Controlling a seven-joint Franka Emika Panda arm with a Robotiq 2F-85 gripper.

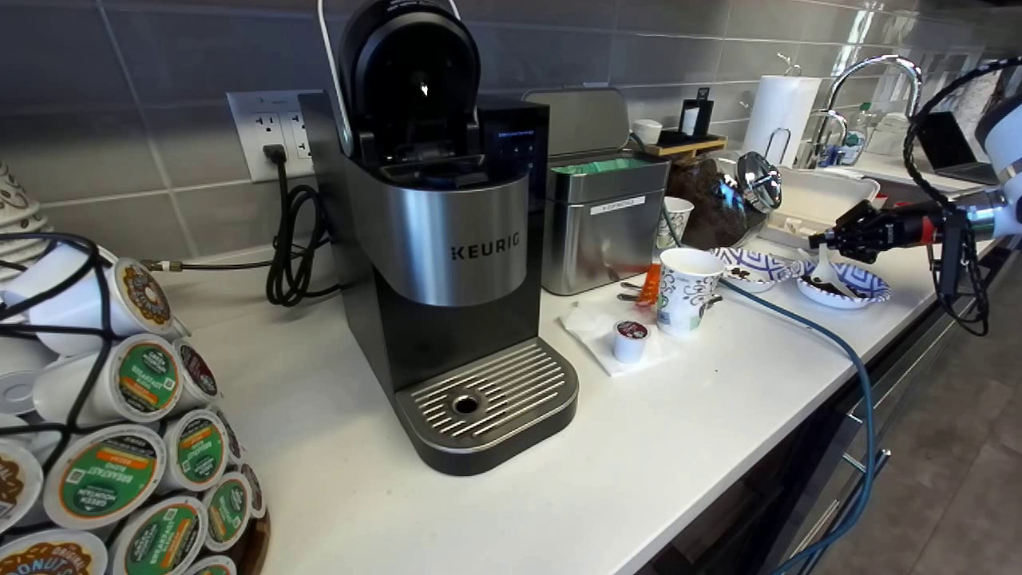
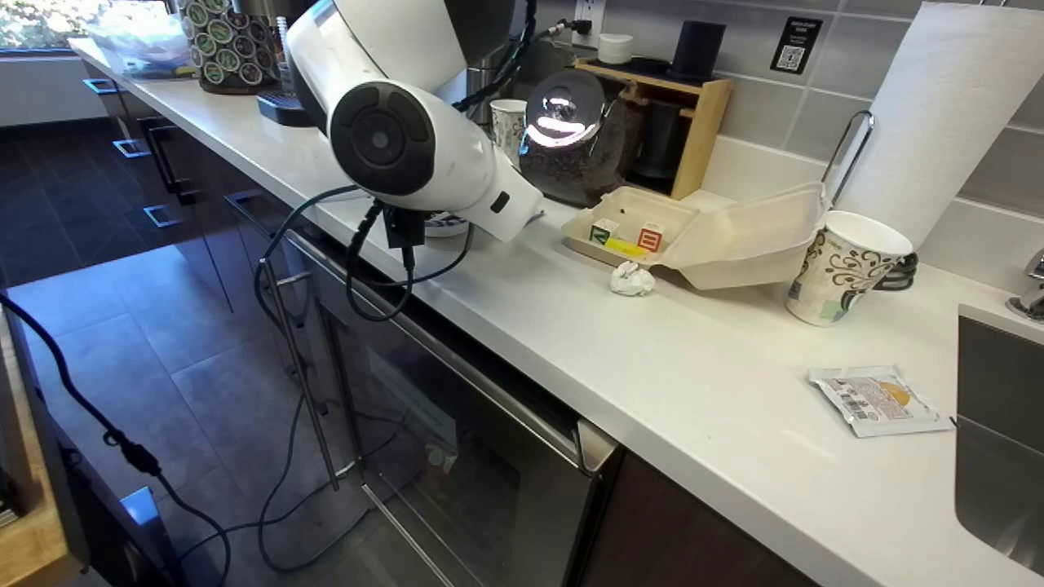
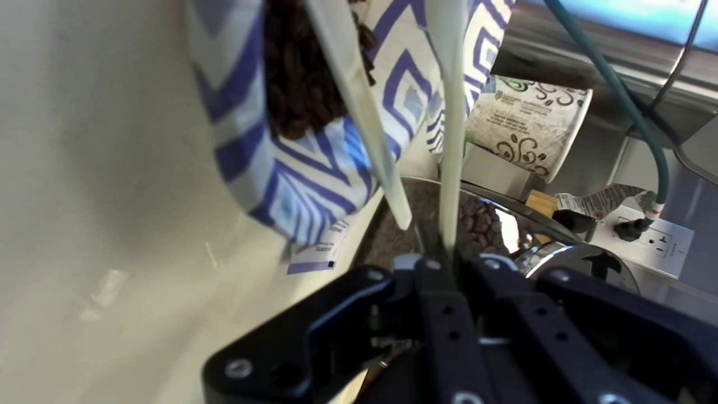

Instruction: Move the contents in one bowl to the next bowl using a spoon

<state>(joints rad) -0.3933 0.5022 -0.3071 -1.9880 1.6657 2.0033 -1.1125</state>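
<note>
Coffee pods (image 1: pixel 152 379), cut off at the frame's side, have lids reading "Green Mountain", "Breakfast Blend" and "Donut". Beyond them, toward the back edge of the desk (image 1: pixel 335 495), stands a coffee maker (image 1: pixel 447 239) marked "KEURIG", its lid raised, beside a steel box (image 1: pixel 595 243) whose label (image 1: pixel 619 205) is too small to read surely. A patterned paper cup (image 1: pixel 683 295) stands upright beside a blue-green cable (image 1: pixel 865 385) that crosses the desk and drops over the front edge. Past the cable, a blue-patterned paper bowl (image 1: pixel 869 281) lies near the front edge, with a second paper bowl (image 1: pixel 770 263) just beside it, farther from that edge. Wrist view: coffee beans (image 3: pixel 297 78) in a paper bowl; the tool (image 3: pixel 454 255) is clamped on the handle of a white plastic spoon (image 3: pixel 453 123). A second white handle (image 3: pixel 364 106) slants over the beans, apart from the tool; the upper ends of both run out of frame. In an exterior view, the robot arm (image 2: pixel 440 155) hides the tool and much of the bowls. Nearer the sink (image 2: pixel 1003 383) lie an opened clamshell container (image 2: pixel 750 236) and a sachet (image 2: pixel 881 399) with illegible print.
</note>
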